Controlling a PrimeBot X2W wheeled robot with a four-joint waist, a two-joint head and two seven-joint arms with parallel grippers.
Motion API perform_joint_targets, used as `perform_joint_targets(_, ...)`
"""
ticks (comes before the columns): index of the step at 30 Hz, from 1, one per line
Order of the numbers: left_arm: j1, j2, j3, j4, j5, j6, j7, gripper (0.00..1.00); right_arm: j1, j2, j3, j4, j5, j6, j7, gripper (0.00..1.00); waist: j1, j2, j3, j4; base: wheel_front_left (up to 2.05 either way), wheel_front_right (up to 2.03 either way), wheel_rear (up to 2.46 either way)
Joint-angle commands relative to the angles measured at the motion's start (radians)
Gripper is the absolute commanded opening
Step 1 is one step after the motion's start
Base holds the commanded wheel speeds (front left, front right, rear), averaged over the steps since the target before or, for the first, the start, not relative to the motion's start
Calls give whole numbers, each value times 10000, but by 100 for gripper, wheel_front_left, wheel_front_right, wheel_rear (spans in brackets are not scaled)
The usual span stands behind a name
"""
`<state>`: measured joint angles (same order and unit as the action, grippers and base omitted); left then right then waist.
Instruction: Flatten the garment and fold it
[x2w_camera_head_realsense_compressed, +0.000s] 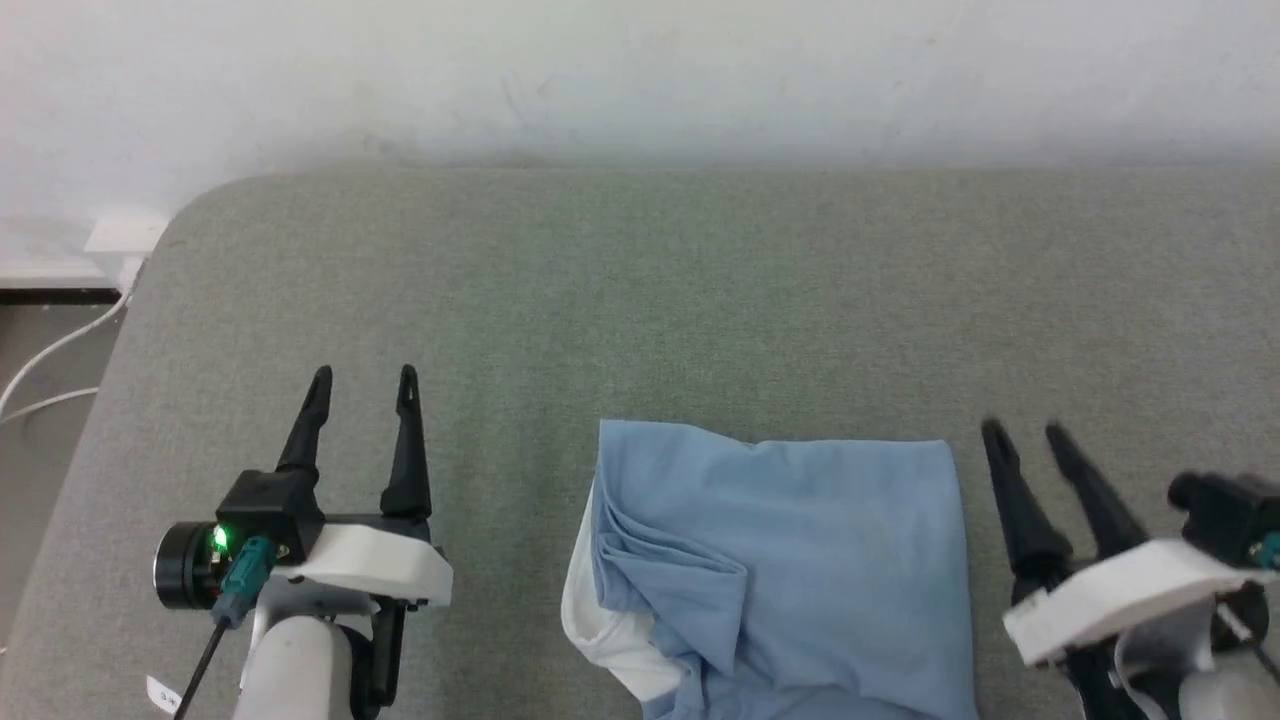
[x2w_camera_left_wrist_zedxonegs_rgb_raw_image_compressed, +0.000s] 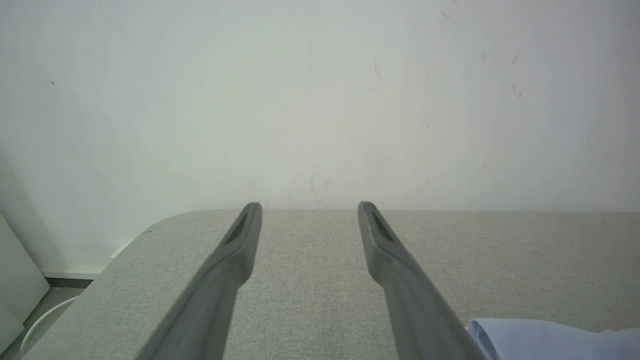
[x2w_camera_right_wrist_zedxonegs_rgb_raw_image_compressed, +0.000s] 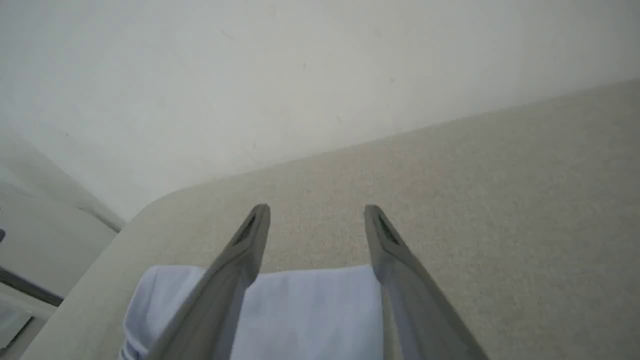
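Observation:
The garment (x2w_camera_head_realsense_compressed: 800, 560), a light blue shirt with a white part at its lower left, lies folded into a compact rectangle on the grey table (x2w_camera_head_realsense_compressed: 640, 300), near the front edge. Folds bunch up on its left side. My left gripper (x2w_camera_head_realsense_compressed: 362, 382) hovers open well to the left of it, nothing between its fingers. My right gripper (x2w_camera_head_realsense_compressed: 1024, 434) stands open just off the shirt's right edge, holding nothing. In the right wrist view the garment (x2w_camera_right_wrist_zedxonegs_rgb_raw_image_compressed: 305, 310) lies below the open right gripper (x2w_camera_right_wrist_zedxonegs_rgb_raw_image_compressed: 316, 210). A corner of the garment (x2w_camera_left_wrist_zedxonegs_rgb_raw_image_compressed: 550, 340) shows beside the left gripper (x2w_camera_left_wrist_zedxonegs_rgb_raw_image_compressed: 309, 206).
A pale wall (x2w_camera_head_realsense_compressed: 640, 70) runs along the table's far edge. The table's rounded corner (x2w_camera_head_realsense_compressed: 200, 205) is at the far left, with white cables (x2w_camera_head_realsense_compressed: 50, 360) and a wall socket beyond it.

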<state>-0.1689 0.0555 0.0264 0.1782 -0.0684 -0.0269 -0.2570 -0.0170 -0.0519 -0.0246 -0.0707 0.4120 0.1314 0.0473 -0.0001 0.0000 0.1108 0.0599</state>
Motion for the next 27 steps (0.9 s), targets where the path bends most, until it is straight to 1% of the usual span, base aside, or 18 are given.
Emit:
perform_joint_targets(1, 84, -39, 30, -46, 78, -56, -47, 100, 226, 16, -125, 303, 388, -7, 180, 100, 1, 0, -49, -40, 0, 0, 0)
perform_joint_targets(5, 108, -41, 14, -52, 81, -77, -47, 100, 635, 16, -456, 1352, 1397, -7, 971, 100, 1, 0, -71, -16, 0, 0, 0)
perform_joint_targets(9, 119, -43, 4, -13, 83, -107, -47, 100, 720, 16, -481, 2194, 2405, -7, 1827, 100, 1, 0, -85, 58, 0, 0, 0)
perform_joint_targets(12, 129, -44, -4, 8, 93, -113, -47, 100, 687, 16, -359, 2694, 2903, -7, 2440, 100, 1, 0, -83, 111, 0, 0, 0)
perform_joint_targets(15, 135, -45, -16, 30, 105, -112, -47, 100, 621, 16, -272, 3129, 2794, -7, 3063, 100, 1, 0, -66, 142, 0, 0, 0)
perform_joint_targets(20, 87, -47, -19, 62, 94, -105, -47, 100, 328, 16, -70, 3585, 2582, -7, 3787, 100, 1, 0, -11, 170, 0, 0, 0)
perform_joint_targets(21, 79, -47, -17, 69, 90, -103, -47, 100, 271, 16, 16, 3626, 2590, -7, 3932, 55, 1, 0, 0, 163, 0, 0, 0)
perform_joint_targets(22, 73, -47, -15, 74, 85, -101, -47, 100, 210, 16, 66, 3639, 2552, -7, 4013, 39, 1, 0, 12, 155, 0, 0, 0)
perform_joint_targets(24, 63, -48, -3, 72, 69, -93, -47, 100, 46, 16, 115, 3603, 2274, -7, 4112, 0, 1, 0, 51, 116, 0, 0, 0)
perform_joint_targets(27, 68, -49, 72, 3, 43, -46, -47, 100, -289, 16, 178, 3322, 1504, -7, 4344, 0, 1, 0, 144, -30, 0, 0, 0)
